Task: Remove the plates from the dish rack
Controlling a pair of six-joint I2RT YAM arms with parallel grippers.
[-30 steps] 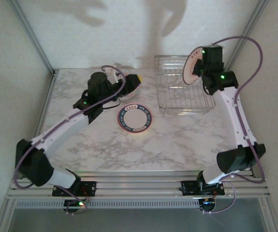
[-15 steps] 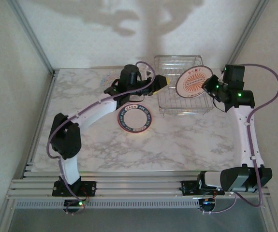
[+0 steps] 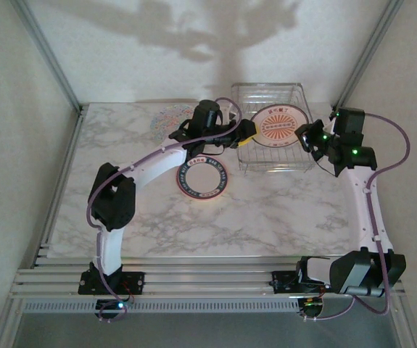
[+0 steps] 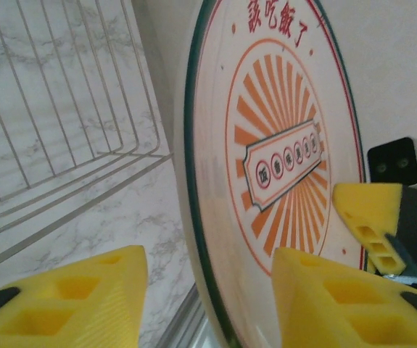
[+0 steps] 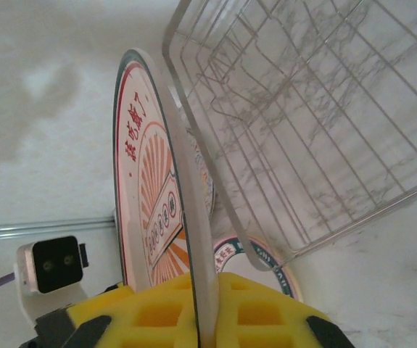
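Three plates are on my screens, and I'll take them from the left. Farthest left, at the back of the worktop (image 3: 266, 210), a speckled plate (image 3: 166, 119) lies flat, partly hidden under the left arm. Just right of it and nearer to me, a ringed plate (image 3: 203, 176) with a red and blue rim lies flat on the marble, also showing low in the right wrist view (image 5: 259, 257).

The left arm reaches across over both of them, and the left tool (image 3: 246, 135) meets the rim of the sunburst plate (image 3: 279, 125). From the left wrist (the best angle I have), its yellow pads stand spread on either side of that plate's edge (image 4: 208, 254), with marble visible between the left pad and the rim, so it is straddling and not pinching.

The sunburst plate (image 4: 281, 159) is white with an orange rayed centre and a dark rim. It is lifted off the wires and tilted, sitting over the dish rack (image 3: 266, 156) in the top view. From the right wrist its edge (image 5: 146, 188) stands close beside the rack's top wire (image 5: 317, 123).

On the right, the right tool (image 3: 306, 136) is pressed together on the plate's rim, the edge wedged between its yellow pads (image 5: 201, 283).
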